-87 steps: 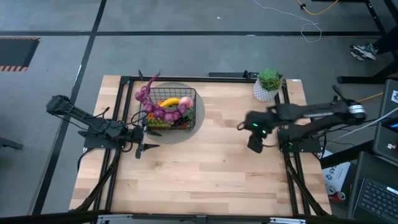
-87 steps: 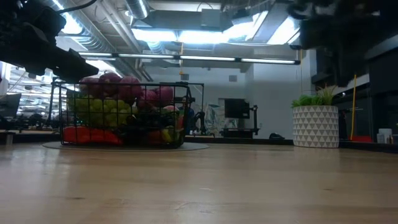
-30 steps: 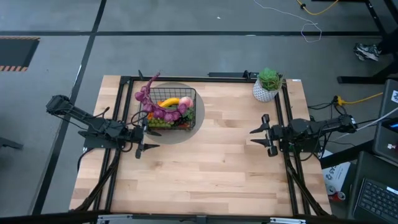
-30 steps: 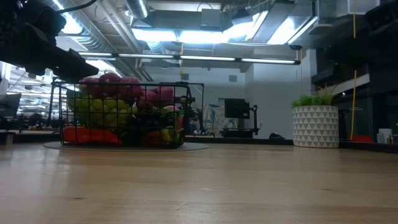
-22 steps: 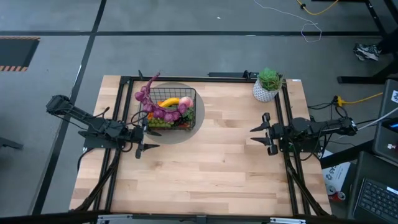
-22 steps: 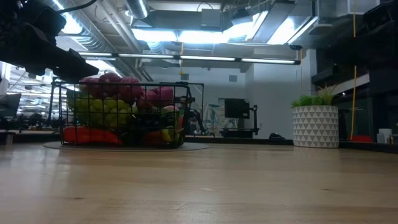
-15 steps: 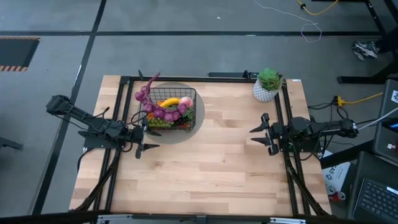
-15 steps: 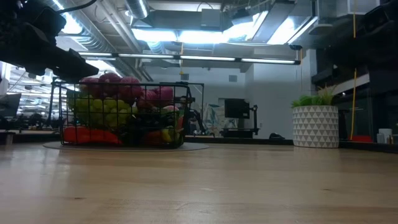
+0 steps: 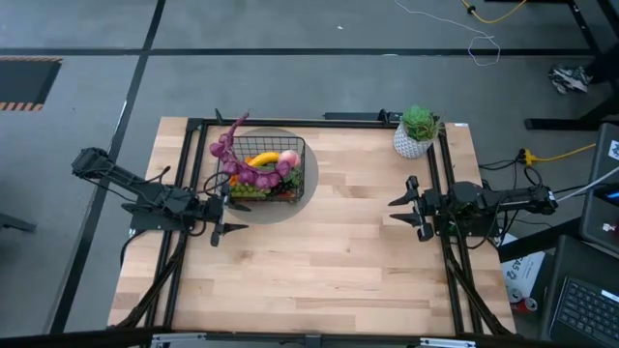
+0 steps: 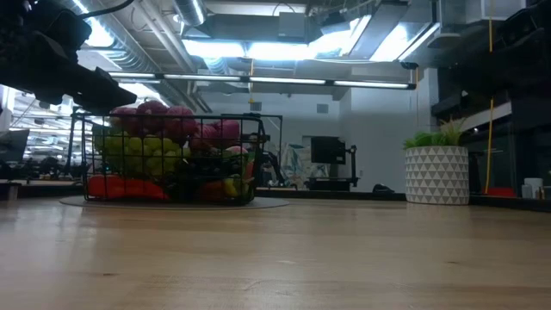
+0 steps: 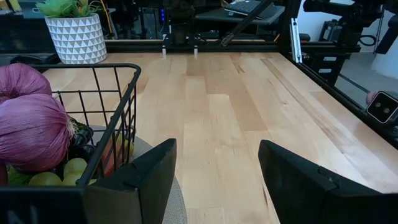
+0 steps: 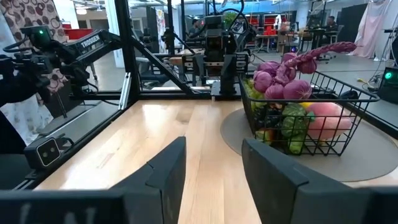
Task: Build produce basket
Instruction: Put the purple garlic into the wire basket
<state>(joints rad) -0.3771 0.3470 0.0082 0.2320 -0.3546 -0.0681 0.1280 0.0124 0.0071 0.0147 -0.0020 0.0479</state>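
The black wire basket [image 9: 263, 172] stands on a round grey mat [image 9: 309, 176] at the table's far left, filled with toy produce: the purple string of bulbs [image 9: 232, 147], a banana [image 9: 262, 159], a pink peach [image 9: 288, 159], green grapes [image 10: 138, 155] and red chillies [image 10: 120, 186]. It also shows in the right wrist view [image 12: 305, 112]. My left gripper [image 9: 230, 215] is open and empty just near of the basket's left corner. My right gripper [image 9: 404, 209] is open and empty near the table's right edge.
A white pot with a green plant [image 9: 416, 130] stands at the far right corner. A black frame rail [image 9: 447, 193] runs along the table's right edge. Bare wood lies between the two grippers [image 9: 319, 242].
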